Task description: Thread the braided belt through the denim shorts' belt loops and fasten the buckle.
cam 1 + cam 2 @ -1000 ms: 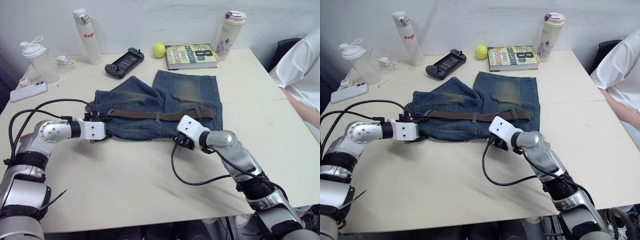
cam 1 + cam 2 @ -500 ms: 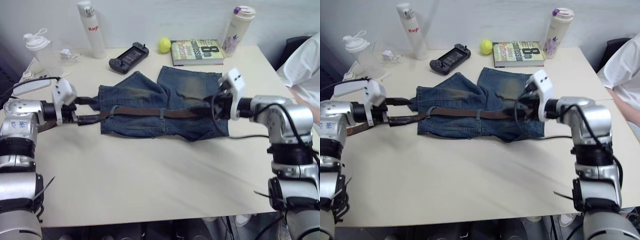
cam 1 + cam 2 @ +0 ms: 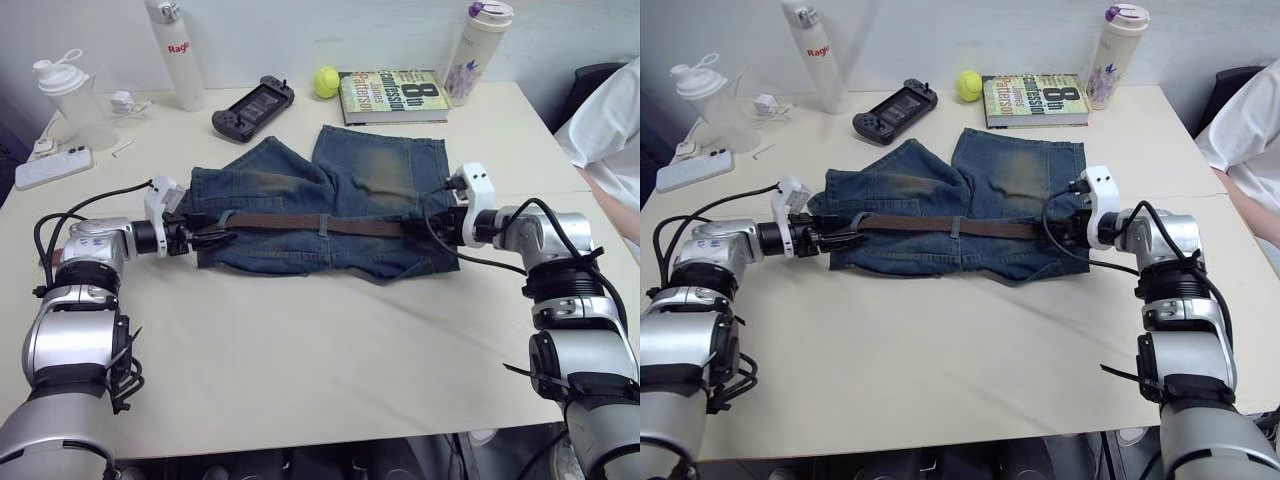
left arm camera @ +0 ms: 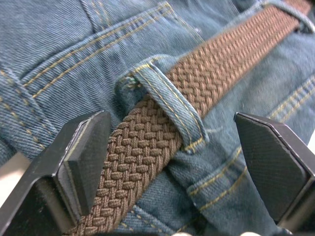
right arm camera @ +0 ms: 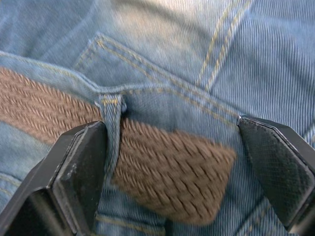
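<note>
Since the belt (image 3: 320, 224) runs lengthwise along the waistband of the shorts (image 3: 330, 205), through the loops (image 4: 165, 105) and across the table (image 3: 300, 360) from one arm to the other, each end lies straight ahead of a gripper: the left gripper (image 4: 172, 162) straddles the strap with fingers spread, the right gripper (image 5: 172, 182) likewise gapes around the plain cut tip; I cannot see the buckle

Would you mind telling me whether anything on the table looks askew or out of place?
One thing: the denim shorts lie rumpled, with one leg folded over at an angle. The braided belt runs straight along the waistband through the belt loops, and nothing looks spilled or damaged.
</note>
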`<state>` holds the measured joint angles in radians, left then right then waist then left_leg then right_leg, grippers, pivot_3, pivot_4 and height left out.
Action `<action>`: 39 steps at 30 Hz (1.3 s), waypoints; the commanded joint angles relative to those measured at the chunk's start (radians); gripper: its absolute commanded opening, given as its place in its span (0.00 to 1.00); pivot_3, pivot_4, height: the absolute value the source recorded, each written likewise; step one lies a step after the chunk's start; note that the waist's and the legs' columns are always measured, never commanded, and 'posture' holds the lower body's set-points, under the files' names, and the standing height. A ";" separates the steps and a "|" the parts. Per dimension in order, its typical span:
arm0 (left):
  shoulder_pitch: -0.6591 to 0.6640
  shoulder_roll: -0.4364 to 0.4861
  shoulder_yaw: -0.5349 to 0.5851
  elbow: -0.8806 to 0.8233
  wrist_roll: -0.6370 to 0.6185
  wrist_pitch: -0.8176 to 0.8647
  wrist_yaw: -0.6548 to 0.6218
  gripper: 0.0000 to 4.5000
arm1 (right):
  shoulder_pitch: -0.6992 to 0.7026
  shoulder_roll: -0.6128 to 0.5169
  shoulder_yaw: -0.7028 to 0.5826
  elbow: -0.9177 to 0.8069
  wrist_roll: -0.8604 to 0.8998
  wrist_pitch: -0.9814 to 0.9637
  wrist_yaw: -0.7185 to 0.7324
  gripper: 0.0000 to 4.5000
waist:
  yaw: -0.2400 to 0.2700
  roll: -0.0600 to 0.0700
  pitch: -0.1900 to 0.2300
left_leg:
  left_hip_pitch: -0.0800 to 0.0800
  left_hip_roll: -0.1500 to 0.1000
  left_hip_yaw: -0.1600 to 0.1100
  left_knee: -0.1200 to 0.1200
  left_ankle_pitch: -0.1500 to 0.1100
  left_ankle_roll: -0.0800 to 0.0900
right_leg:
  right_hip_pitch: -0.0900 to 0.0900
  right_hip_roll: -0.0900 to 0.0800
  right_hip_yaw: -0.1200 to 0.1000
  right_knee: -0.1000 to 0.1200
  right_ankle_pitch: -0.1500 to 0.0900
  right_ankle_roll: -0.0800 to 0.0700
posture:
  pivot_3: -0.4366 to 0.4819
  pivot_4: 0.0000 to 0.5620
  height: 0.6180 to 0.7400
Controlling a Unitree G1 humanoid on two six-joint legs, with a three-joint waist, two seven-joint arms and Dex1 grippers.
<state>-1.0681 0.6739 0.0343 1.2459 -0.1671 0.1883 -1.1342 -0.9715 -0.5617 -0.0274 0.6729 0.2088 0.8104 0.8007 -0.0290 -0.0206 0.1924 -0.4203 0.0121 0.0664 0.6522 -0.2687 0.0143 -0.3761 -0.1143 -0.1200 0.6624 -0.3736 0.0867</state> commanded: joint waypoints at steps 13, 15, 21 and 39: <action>-0.087 -0.024 0.073 0.054 0.039 0.112 -0.040 0.97 | 0.003 -0.016 0.009 -0.016 0.000 0.016 0.059 1.00 | 0.001 0.000 0.000 | 0.000 0.000 0.000 0.001 0.000 0.000 | 0.000 0.001 0.000 0.000 0.000 0.000 | 0.48 0.27 1.00; -0.096 -0.015 0.073 0.058 0.052 0.113 -0.054 0.97 | 0.005 -0.017 0.012 -0.019 0.000 0.017 0.065 1.00 | 0.000 0.000 0.000 | 0.000 0.000 0.000 0.000 0.000 0.000 | 0.000 0.001 0.000 0.000 0.000 0.000 | 0.48 0.27 1.00; -0.117 0.002 0.076 0.069 0.085 0.107 -0.053 0.97 | 0.011 -0.019 0.012 -0.036 0.005 0.027 0.082 1.00 | 0.000 0.000 0.000 | 0.000 0.000 0.000 0.001 0.000 0.000 | 0.000 0.001 0.000 0.000 0.000 0.000 | 0.48 0.27 1.00; -0.103 0.007 0.039 0.074 0.182 0.019 -0.034 0.00 | 0.015 -0.028 0.013 -0.069 0.002 0.020 0.094 0.08 | 0.000 0.000 0.000 | 0.000 0.000 0.000 0.002 0.000 0.000 | 0.000 0.001 0.000 0.001 0.000 0.000 | 0.48 0.27 1.00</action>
<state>-1.1731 0.6633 0.0759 1.3169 0.0003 0.2295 -1.1665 -0.9550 -0.5684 -0.0144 0.6204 0.2095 0.8327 0.8905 -0.0289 -0.0206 0.1924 -0.4204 0.0119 0.0665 0.6537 -0.2688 0.0143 -0.3760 -0.1136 -0.1195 0.6632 -0.3735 0.0868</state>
